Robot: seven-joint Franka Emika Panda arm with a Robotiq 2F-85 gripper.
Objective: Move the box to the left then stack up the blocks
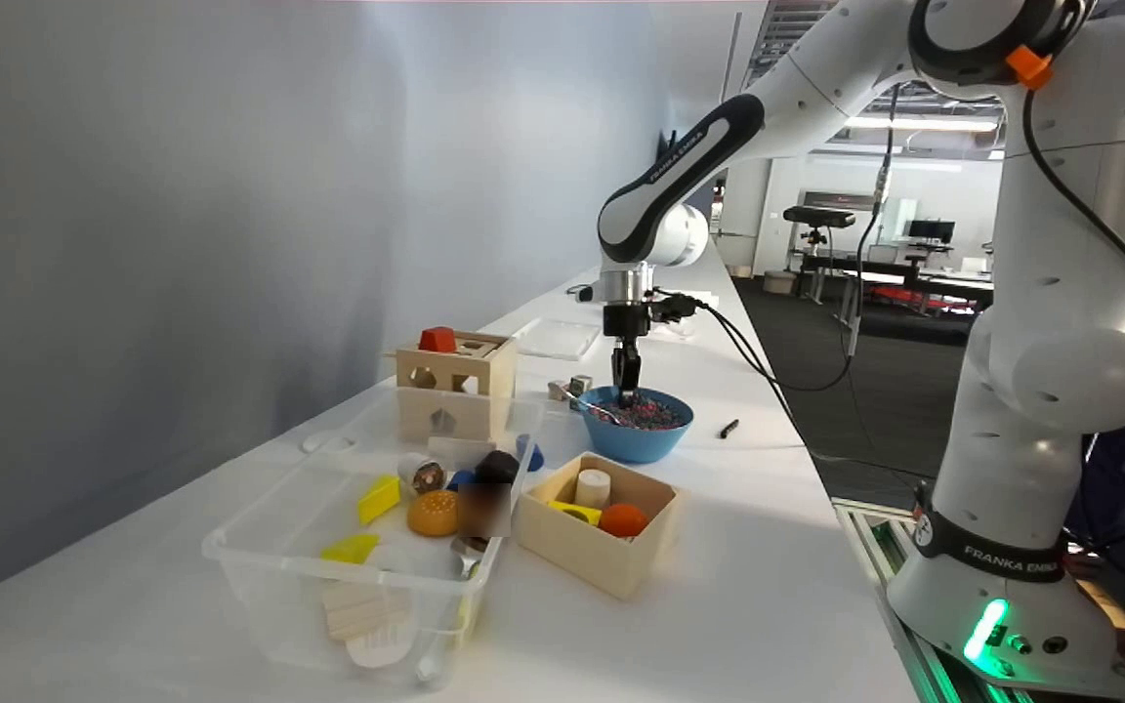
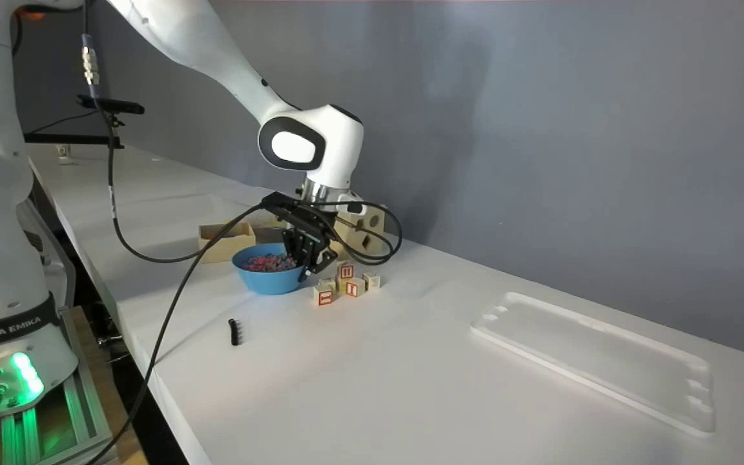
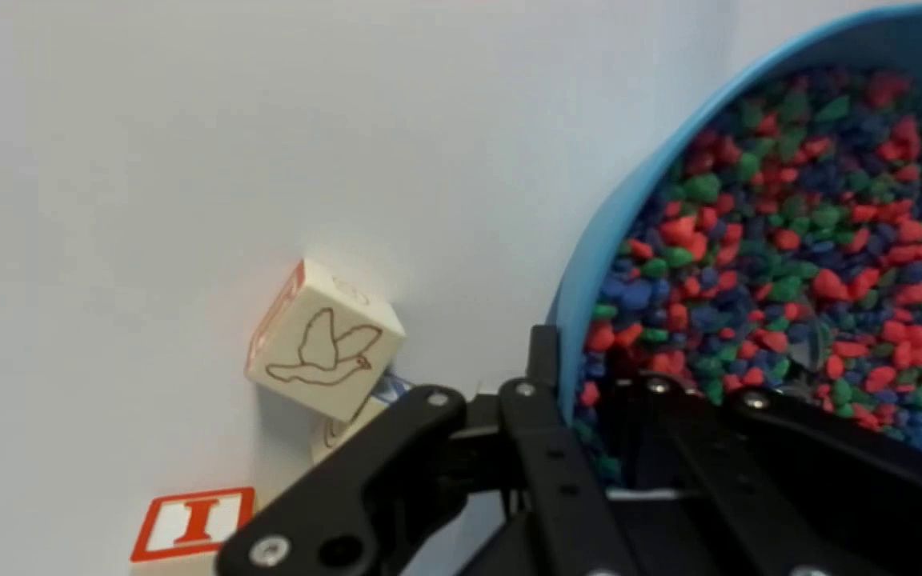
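My gripper [image 3: 585,384] is at the near rim of a blue bowl [image 3: 589,264] of coloured pebbles. The fingers are partly closed on either side of the bowl wall. One finger touches the outside; the inner fingertip is hidden among pebbles. The bowl [image 2: 268,281] sits on the table. Letter blocks stand close beside it: a bird-faced block [image 3: 325,344], a red "I" block [image 3: 193,524], and a block [image 2: 345,270] resting on others in an exterior view. An open wooden box [image 1: 572,547] with toys stands near the bowl; it also shows in an exterior view [image 2: 230,244].
A spoon [image 1: 594,406] leans in the bowl. A clear bin [image 1: 260,547] of toys and a wooden shape-sorter [image 1: 499,376] stand beyond the box. A clear lid [image 2: 595,361] and a small black object [image 2: 235,332] lie on the table. Cables [image 2: 181,303] hang from the arm.
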